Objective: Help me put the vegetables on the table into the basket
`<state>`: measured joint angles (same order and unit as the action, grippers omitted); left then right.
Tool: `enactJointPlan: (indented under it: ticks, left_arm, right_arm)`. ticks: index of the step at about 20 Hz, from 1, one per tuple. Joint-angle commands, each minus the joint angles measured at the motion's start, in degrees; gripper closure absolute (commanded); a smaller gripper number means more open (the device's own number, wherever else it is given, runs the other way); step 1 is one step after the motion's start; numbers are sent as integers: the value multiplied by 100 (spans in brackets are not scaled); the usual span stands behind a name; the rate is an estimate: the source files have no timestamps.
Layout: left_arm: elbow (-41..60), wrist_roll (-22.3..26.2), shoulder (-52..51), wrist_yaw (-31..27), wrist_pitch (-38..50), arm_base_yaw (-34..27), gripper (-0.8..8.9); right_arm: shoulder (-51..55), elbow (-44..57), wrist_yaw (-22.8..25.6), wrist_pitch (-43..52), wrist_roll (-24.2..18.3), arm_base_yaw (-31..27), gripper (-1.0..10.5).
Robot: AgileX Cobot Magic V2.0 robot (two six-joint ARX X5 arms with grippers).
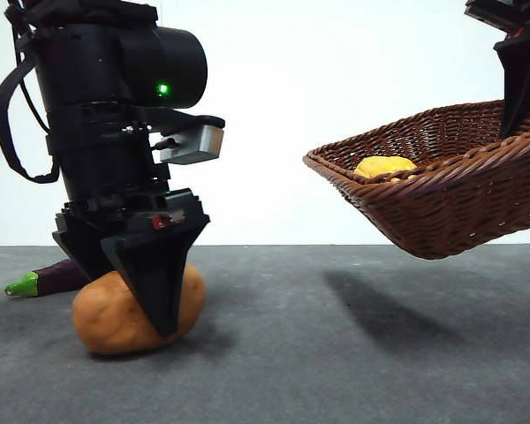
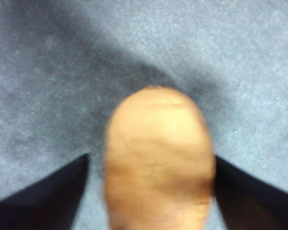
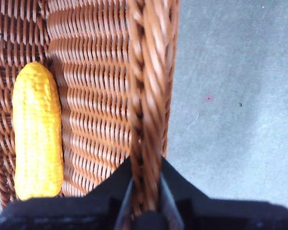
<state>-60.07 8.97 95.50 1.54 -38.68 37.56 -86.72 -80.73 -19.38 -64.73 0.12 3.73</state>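
The orange-brown potato (image 1: 106,318) (image 2: 158,153) lies on the table (image 1: 336,353) at the left. My left gripper (image 1: 155,314) (image 2: 151,191) is down over it, open, with one jaw on each side; a narrow gap shows beside one jaw. Just behind it, the purple eggplant (image 1: 49,278) rests on the table. At the upper right my right gripper (image 1: 512,124) (image 3: 146,201) is shut on the braided rim of the basket (image 1: 442,203) (image 3: 101,96), which hangs tilted above the table. The yellow corn cob (image 1: 384,166) (image 3: 37,134) lies inside it.
The basket's shadow falls on the grey surface at centre right. A plain white wall stands behind the table.
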Motion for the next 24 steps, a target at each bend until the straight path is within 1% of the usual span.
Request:
enactJointPlan:
  ticks: [1,2,3,4,6,8,9,10,11,13,14,15,17,19,22,24]
  left_arm:
    - [39,-24,2,37,9,-13,822]
    - [13,-166,-11,68,-57,-13,822]
    - [-22,-339,-57,280,-133,-13,822]
    - [-48,-503,-153,649,-190,-13,822]
    - [-57,-962,-531,1891,-144,-13,821]
    - [-57,-1526,-990,3185,337,-7,821]
    - [-57,-1926,-1185,3598,837,24,821]
    - [-57,-2415,-1344,3746,1419,83,821]
    - [-57,-2927,-1445,3742,2083,136,821]
    - [-68,-3786,-1456,3731,3053,199,822]
    - [-81,-4030,-1410,3689,3364,249,822]
    - [-101,-4113,-1370,3587,3523,326,822]
    - [-153,-4133,-1279,3169,3526,509,822]
    - [-214,-4133,-1187,3016,3523,675,822]
    - [-229,-4124,-1178,2498,3359,896,822]
    - [-229,-3963,-1178,2389,3064,1008,820]
  right_arm:
    - [31,-31,-55,42,-42,7,962]
    - [31,-31,-57,37,-42,7,962]
    - [31,-31,-57,37,-42,7,962]
    - [31,-31,-57,39,-42,7,962]
    - [31,-31,-57,39,-39,7,962]
    - [31,-31,-57,39,-39,7,961]
    - [31,-31,-57,39,-39,7,961]
    - [31,-31,-57,39,-35,7,962]
    - [31,-31,-61,39,-35,9,961]
    - [31,-31,-77,33,-9,9,962]
    - [31,-31,-79,28,39,22,962]
    - [31,-31,-79,39,107,85,961]
    - [31,-31,-77,118,210,227,962]
    - [31,-31,-74,267,437,450,962]
    - [28,-31,-72,463,693,817,962]
    - [28,-31,-68,496,793,1047,961]
